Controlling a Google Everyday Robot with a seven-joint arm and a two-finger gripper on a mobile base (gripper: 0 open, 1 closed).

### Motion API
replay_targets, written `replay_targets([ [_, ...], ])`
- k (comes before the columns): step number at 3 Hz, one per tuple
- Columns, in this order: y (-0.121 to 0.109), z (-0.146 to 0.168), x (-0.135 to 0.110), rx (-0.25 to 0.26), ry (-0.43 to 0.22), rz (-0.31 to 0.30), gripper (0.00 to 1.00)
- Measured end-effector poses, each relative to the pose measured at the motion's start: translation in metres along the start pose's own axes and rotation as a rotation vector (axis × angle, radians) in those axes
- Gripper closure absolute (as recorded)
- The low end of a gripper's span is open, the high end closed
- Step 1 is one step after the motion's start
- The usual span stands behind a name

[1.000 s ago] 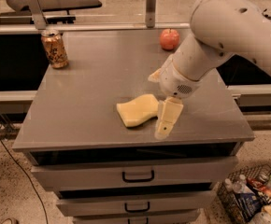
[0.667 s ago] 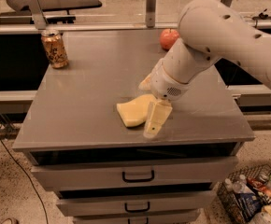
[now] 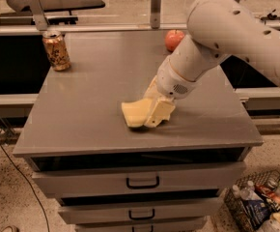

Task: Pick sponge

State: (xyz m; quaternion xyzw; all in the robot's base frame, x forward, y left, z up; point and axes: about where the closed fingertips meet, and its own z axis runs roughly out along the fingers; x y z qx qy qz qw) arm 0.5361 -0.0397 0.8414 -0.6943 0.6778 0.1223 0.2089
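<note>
Pale-yellow wavy foam sponge (image 3: 134, 114) now has the cream robot gripper (image 3: 156, 116) moved left onto its right edge, so grabbing seems close, though I cannot tell its grip.

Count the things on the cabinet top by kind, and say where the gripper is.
sponge: 1
soda can: 1
apple: 1
Total: 3
The gripper is at the sponge's right end in the picture, overlapping it.

This looks like a lab: a grey drawer cabinet (image 3: 91, 81) with long benches (image 3: 106, 29) behind. The gripper (image 3: 158, 114) is low on the cabinet top.
</note>
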Motion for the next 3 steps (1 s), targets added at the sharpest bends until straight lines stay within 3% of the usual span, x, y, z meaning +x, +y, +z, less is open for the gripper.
replay_targets([
  [1, -0.01, -0.027, -0.004, 0.051, -0.009, 0.0, 0.85],
  [2, -0.024, -0.06, -0.008, 0.112, -0.023, 0.003, 1.0],
  [3, -0.027, -0.065, -0.01, 0.123, -0.027, 0.002, 1.0],
])
